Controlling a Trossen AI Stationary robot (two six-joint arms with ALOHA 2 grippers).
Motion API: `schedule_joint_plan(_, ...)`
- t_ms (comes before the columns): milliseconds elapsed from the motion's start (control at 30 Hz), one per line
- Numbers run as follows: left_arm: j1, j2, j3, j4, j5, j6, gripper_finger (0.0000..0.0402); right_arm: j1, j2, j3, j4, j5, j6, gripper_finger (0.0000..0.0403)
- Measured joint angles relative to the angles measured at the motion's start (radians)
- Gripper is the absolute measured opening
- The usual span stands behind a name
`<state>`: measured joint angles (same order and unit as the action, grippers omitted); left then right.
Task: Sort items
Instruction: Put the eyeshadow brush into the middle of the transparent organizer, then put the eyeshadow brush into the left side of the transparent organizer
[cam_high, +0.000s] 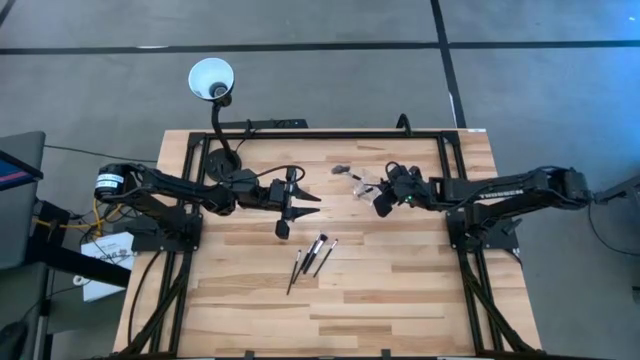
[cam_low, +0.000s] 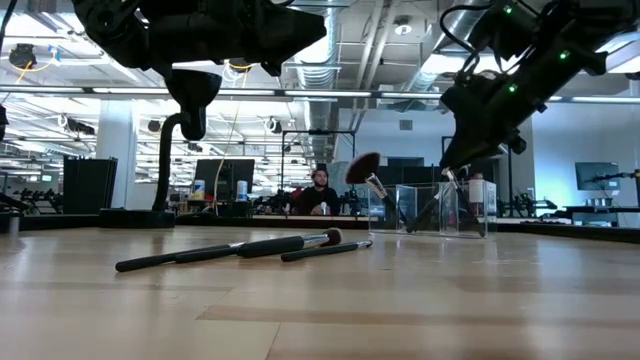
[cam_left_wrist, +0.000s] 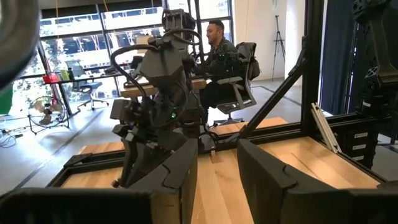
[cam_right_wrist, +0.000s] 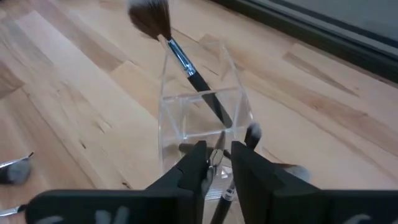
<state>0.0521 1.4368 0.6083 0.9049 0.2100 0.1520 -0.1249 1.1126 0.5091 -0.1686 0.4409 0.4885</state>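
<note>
Four slim makeup brushes (cam_high: 312, 258) lie flat and close together on the wooden table, also in the low view (cam_low: 240, 248). A small clear plastic holder (cam_high: 362, 184) (cam_low: 432, 208) (cam_right_wrist: 199, 118) stands nearer the far edge. A brush with a wide dark head (cam_right_wrist: 149, 18) (cam_low: 362, 166) leans out of it, handle end inside. My right gripper (cam_high: 380, 205) (cam_low: 452, 172) (cam_right_wrist: 217, 163) is at the holder's rim, opening around a thin brush. My left gripper (cam_high: 318, 205) (cam_left_wrist: 217, 168) hovers open, left of the holder and above the table. My right gripper has a thin brush between its two parted fingers, at a silvery stretch (cam_right_wrist: 217, 157). The fingers slant down from the table's right. The dark handle (cam_low: 428, 205) hangs slanted below them, inside the clear holder. Whether its lower end rests on the holder's floor, I cannot tell.
A black gooseneck lamp with a white shade (cam_high: 212, 78) stands at the far left of the table, its base (cam_high: 235, 175) just behind my left arm. A black frame (cam_high: 330, 134) borders the far edge. Bare wood stretches along the near half. A person sits in the room beyond (cam_low: 320, 190).
</note>
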Motion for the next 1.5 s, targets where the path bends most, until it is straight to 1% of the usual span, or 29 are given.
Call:
schedule_joint_plan(167, 0.0, 0.0, 0.0, -0.001, 0.0, 0.0, 0.0112, 0.007, -0.016, 0.0, 0.014, 0.0, -0.002, 0.0082)
schedule_joint_plan(300, 0.0, 0.0, 0.0, -0.011, 0.0, 0.0, 0.0112, 0.034, -0.052, 0.0, 0.053, 0.006, -0.071, 0.0089)
schedule_joint_plan(367, 0.0, 0.0, 0.0, -0.03, 0.0, 0.0, 0.0112, 0.049, -0.072, 0.0, 0.057, 0.006, -0.079, 0.0093)
schedule_joint_plan(467, 0.0, 0.0, 0.0, -0.1, 0.0, -0.03, 0.0112, 0.076, -0.099, 0.0, 0.061, 0.008, -0.08, 0.0102)
schedule_joint_plan(567, -0.004, 0.0, 0.0, -0.224, 0.0, -0.12, 0.0112, 0.101, -0.118, 0.0, 0.083, 0.007, -0.081, 0.0112)
schedule_joint_plan(633, -0.019, 0.0, -0.001, -0.322, -0.001, -0.179, 0.0112, 0.117, -0.12, 0.0, 0.116, 0.007, -0.081, 0.0118)
schedule_joint_plan(733, -0.061, 0.0, -0.001, -0.425, -0.006, -0.212, 0.0109, 0.137, -0.11, 0.0, 0.184, 0.006, -0.117, 0.0127)
schedule_joint_plan(867, -0.137, 0.0, -0.001, -0.433, -0.109, -0.2, 0.0102, 0.165, -0.068, 0.0, 0.308, -0.007, -0.202, 0.0135)
schedule_joint_plan(933, -0.17, 0.0, -0.001, -0.434, -0.168, -0.168, 0.01, 0.176, -0.04, 0.0, 0.374, -0.05, -0.257, 0.0138)
schedule_joint_plan(1033, -0.196, 0.0, -0.001, -0.434, -0.237, -0.147, 0.0099, 0.186, 0.012, 0.0, 0.47, -0.169, -0.346, 0.0141)
schedule_joint_plan(1200, -0.19, 0.0, -0.001, -0.434, -0.363, -0.132, 0.0099, 0.191, 0.119, 0.0, 0.59, -0.396, -0.486, 0.014)
schedule_joint_plan(1267, -0.178, 0.0, -0.001, -0.434, -0.393, -0.131, 0.0099, 0.19, 0.174, 0.0, 0.628, -0.473, -0.533, 0.0139)
schedule_joint_plan(1333, -0.166, 0.0, -0.001, -0.434, -0.397, -0.131, 0.0099, 0.19, 0.235, 0.0, 0.667, -0.508, -0.578, 0.0139)
schedule_joint_plan(1500, -0.144, 0.0, -0.001, -0.44, -0.397, -0.131, 0.0099, 0.179, 0.407, 0.0, 0.833, -0.528, -0.658, 0.0142)
